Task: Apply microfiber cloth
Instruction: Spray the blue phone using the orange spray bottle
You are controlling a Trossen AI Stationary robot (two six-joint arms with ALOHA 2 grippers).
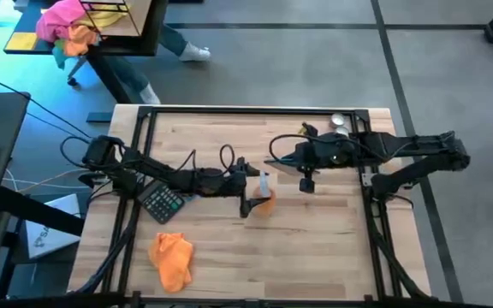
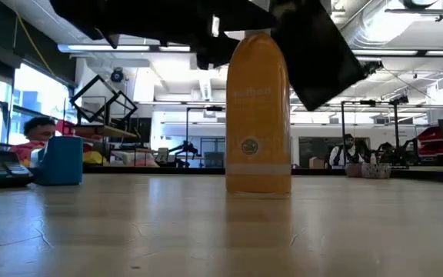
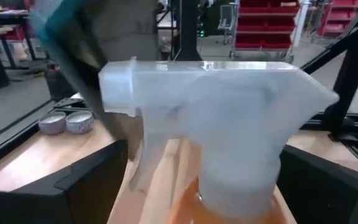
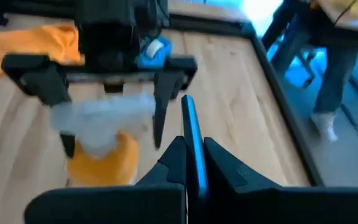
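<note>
Left gripper (image 1: 255, 198) spread around spray bottle (image 1: 264, 202) at table centre. Right gripper (image 1: 305, 181) at its 2 o'clock, pressed together. Microfiber cloth (image 1: 171, 258) lies at 7 o'clock, near the table (image 1: 315, 257) edge.

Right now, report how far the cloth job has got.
Nothing looks done: the small bright-orange microfiber cloth lies away from both hands. In hand: the left hand is at the clear spray bottle of orange liquid mid-table; the right hand hovers nearby. Left: picking up and applying the cloth.
</note>
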